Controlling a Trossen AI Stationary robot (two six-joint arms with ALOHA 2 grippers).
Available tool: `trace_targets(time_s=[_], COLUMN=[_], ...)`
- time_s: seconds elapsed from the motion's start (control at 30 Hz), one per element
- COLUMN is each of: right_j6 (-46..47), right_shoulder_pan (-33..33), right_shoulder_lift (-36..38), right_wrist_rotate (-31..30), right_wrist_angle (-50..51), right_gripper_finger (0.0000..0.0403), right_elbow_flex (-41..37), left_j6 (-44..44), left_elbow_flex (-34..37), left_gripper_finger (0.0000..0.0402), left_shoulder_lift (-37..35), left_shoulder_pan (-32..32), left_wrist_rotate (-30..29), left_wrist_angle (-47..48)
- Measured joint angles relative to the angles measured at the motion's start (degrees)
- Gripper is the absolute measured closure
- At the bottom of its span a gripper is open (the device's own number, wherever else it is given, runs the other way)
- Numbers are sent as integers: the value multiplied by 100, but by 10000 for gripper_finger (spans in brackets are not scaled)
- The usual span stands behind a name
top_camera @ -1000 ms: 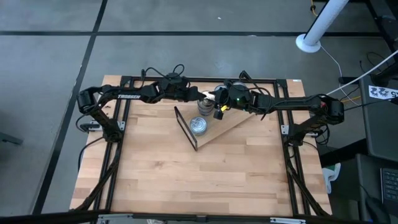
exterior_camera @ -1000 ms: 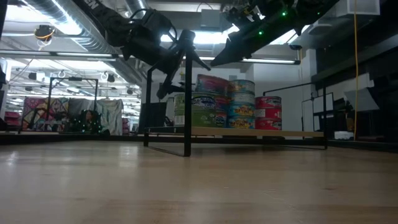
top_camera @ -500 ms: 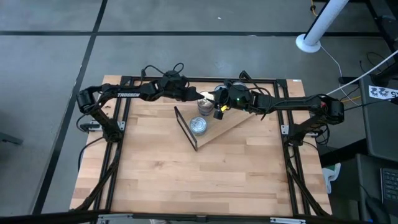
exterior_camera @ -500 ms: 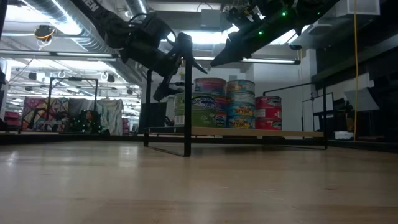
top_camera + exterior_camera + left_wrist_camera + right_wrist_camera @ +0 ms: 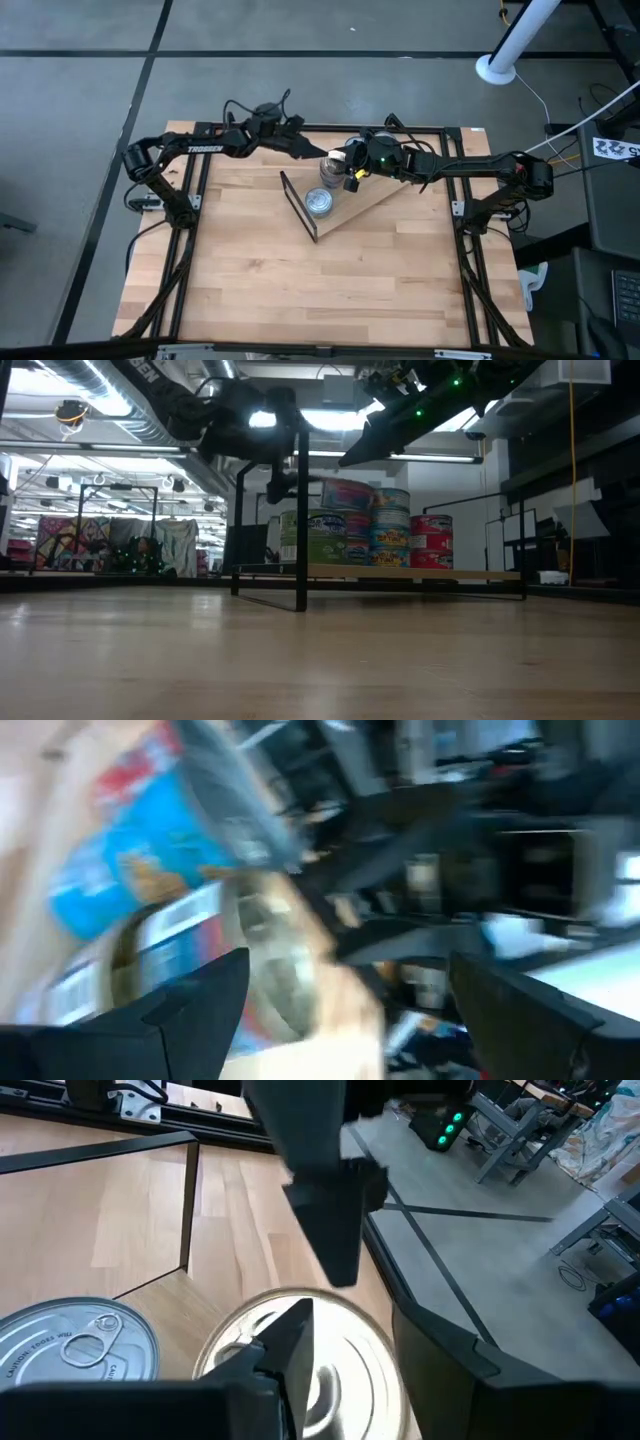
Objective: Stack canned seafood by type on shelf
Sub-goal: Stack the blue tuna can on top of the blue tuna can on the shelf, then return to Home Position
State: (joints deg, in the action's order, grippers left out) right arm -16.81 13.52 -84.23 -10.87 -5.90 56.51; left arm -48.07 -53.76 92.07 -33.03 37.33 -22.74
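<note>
Left claw point(image 5: 312, 153) gapes beside the tins point(image 5: 320, 202) at the shelf point(image 5: 375, 203) edge.

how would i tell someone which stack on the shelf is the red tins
In the low view, find the shelf, the light-wood board on black wire frames at the far side of the table. The tins on it stand in a row of stacks. The red tins are the stack at that row's right end, lower than the taller blue-and-green stacks beside it.

blurred blue-sided tin point(image 5: 125, 885) and silver lid point(image 5: 275, 970) beyond the wide-apart left claw point(image 5: 345, 1010) fingers
</note>
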Motion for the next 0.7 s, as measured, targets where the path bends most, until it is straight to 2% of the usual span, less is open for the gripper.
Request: trace_targets(time_s=[0.07, 0.23, 0.5, 0.7], right_j6=[-1, 0, 1, 0], right_shoulder_pan=[0, 1, 0, 1], right_shoulder_lift=[0, 0, 0, 0], right_wrist_rotate=[0, 0, 0, 0], right_wrist_angle=[0, -1, 1, -1], right_gripper_finger=[265, 265, 265, 265], right_elbow_flex=[0, 0, 0, 0], left_j6=[-2, 785, 1486, 1901], left_elbow_flex=[0, 0, -3, -2], left_gripper_finger=[66, 66, 66, 66], left_shoulder_lift=[-1, -209, -1091, -1963], left_shoulder_pan=[-49, -77, -132, -263], left_wrist_rotate=[303, 840, 935, 1064], left_wrist_angle=[-253, -538, -428, 400])
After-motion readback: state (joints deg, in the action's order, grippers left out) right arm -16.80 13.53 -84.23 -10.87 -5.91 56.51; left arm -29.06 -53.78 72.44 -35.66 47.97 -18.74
